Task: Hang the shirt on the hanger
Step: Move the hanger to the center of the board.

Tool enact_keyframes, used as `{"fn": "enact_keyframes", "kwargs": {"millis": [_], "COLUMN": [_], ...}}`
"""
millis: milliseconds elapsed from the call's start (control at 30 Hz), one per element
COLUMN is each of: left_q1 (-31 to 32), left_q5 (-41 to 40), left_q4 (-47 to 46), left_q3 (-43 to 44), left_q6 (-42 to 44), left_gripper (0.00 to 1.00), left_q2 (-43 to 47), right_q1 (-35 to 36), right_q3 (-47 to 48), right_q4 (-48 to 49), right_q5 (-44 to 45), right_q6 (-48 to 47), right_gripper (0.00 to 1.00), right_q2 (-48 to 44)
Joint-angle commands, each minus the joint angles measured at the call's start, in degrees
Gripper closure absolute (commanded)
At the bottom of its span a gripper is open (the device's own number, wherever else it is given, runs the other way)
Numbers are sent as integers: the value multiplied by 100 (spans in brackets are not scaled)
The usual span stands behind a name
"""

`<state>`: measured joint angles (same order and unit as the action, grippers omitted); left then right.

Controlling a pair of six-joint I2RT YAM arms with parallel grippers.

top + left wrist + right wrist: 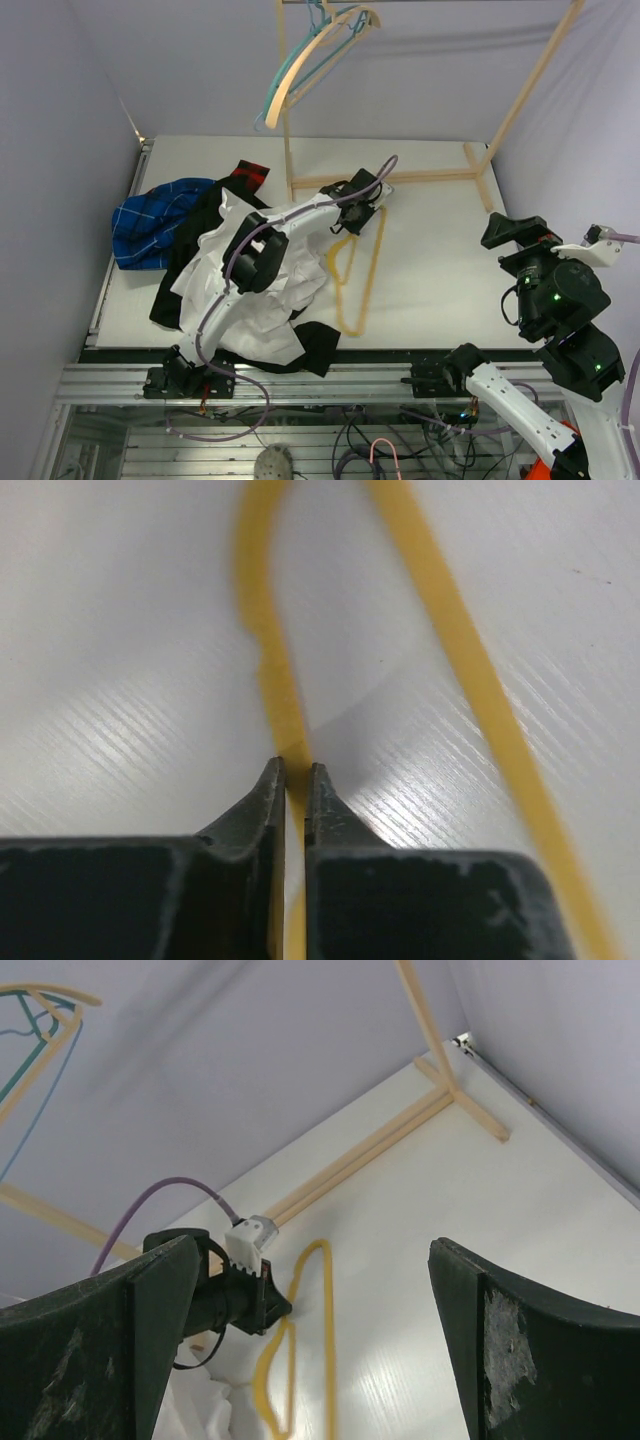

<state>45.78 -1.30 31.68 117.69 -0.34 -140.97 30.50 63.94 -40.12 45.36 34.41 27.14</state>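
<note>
The yellow hanger [372, 265] lies flat on the white table, right of the shirt, its hook end toward the shirt. My left gripper [368, 212] reaches across to the hanger's back end and, in the left wrist view, the left gripper [295, 770] is shut on one thin bar of the hanger [265, 630], fingertips at the table surface. The white shirt [250, 290] lies crumpled at the front left, under the left arm. My right gripper [505, 232] hovers open at the right, well away. From the right wrist, the open right gripper [315, 1245] frames the hanger [328, 1340] and a bit of shirt [200, 1415].
A blue plaid shirt [150, 225] and a black garment [185, 265] lie beside and under the white shirt. A wooden rack [400, 178] stands at the back of the table. A pale wooden hanger [320, 45] and a teal one hang from its top rail.
</note>
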Motion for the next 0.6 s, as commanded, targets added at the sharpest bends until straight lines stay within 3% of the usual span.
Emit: {"fn": "enact_keyframes", "kwargs": {"millis": [0, 167, 400, 567], "left_q1": [302, 682, 1433, 1846], "left_q5": [617, 998, 1002, 1175], "left_q4": [1881, 2591, 2163, 2157], "left_q3": [-24, 1009, 792, 1094], "left_q6": [449, 1716, 3506, 3962], "left_gripper": [93, 93, 93, 93], "left_q2": [-997, -857, 128, 221], "right_q1": [30, 44, 52, 94], "right_q3": [74, 145, 115, 343], "right_q4": [105, 118, -76, -406], "right_q5": [213, 262, 377, 807], "right_q6": [-131, -233, -191, -157], "right_gripper": [0, 0, 0, 0], "right_q2": [-83, -20, 22, -66]}}
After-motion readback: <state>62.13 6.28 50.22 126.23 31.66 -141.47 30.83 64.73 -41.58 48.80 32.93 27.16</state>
